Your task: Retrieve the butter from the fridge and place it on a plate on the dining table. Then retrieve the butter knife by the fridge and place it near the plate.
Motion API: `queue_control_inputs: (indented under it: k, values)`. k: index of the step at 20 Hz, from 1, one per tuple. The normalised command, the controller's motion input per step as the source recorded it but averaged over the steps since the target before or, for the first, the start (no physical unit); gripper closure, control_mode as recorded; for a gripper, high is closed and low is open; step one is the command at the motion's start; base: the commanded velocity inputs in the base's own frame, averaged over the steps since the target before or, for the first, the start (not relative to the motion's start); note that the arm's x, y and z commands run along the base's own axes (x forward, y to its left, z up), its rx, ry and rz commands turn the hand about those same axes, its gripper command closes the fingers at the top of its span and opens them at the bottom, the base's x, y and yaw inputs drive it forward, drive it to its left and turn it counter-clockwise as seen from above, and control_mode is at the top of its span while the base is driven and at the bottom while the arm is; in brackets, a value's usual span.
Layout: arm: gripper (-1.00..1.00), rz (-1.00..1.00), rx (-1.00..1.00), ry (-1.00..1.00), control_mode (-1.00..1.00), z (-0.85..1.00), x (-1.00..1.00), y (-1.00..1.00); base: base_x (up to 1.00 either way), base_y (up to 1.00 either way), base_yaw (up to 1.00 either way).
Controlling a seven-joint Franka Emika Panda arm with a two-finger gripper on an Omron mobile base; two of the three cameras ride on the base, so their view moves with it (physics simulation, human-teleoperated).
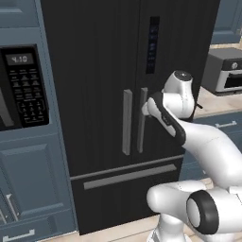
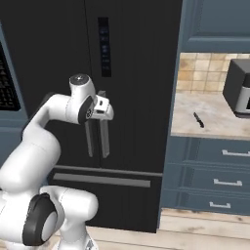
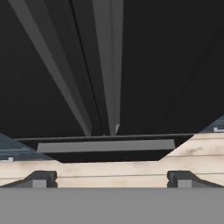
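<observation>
The black fridge (image 1: pixel 94 71) (image 2: pixel 136 73) (image 3: pixel 175 65) stands with both doors shut, so the butter is hidden. My gripper (image 1: pixel 144 109) (image 2: pixel 104 105) (image 3: pixel 110 180) is a short way in front of the doors at the top of the two grey bar handles (image 1: pixel 126 120) (image 2: pixel 104 136), pointing down along them. Its fingertips (image 3: pixel 41 179) stand wide apart, open, with nothing between them. The small dark butter knife (image 2: pixel 197 119) lies on the counter right of the fridge. The plate and the dining table are out of view.
A blue-grey cabinet with a microwave (image 1: pixel 21 87) flanks the fridge on the left. On the right, a marbled counter (image 2: pixel 215 124) over blue drawers (image 2: pixel 215 180) carries a dark toaster oven (image 2: pixel 239 88) (image 1: pixel 224 71). Wooden floor (image 2: pixel 195 229) lies below.
</observation>
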Motion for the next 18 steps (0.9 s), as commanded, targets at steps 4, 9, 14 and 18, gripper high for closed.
queue_control_inputs:
  k: [4, 9, 14, 18]
  values:
    - [-1.0, 0.0, 0.0, -0.02, -1.0, 0.0, 0.47, 0.07, 0.0, 0.0, 0.0]
    - [-1.0, 0.0, 0.0, 0.0, -1.0, 0.0, 0.46, 0.01, 0.0, 0.0, 0.0]
    - [-1.0, 0.0, 0.0, -0.02, -1.0, -0.04, 0.42, 0.04, 0.0, 0.0, 0.0]
    - [-1.0, 0.0, 0.0, -0.02, -1.0, -0.1, 0.35, 0.01, 0.0, 0.0, 0.0]
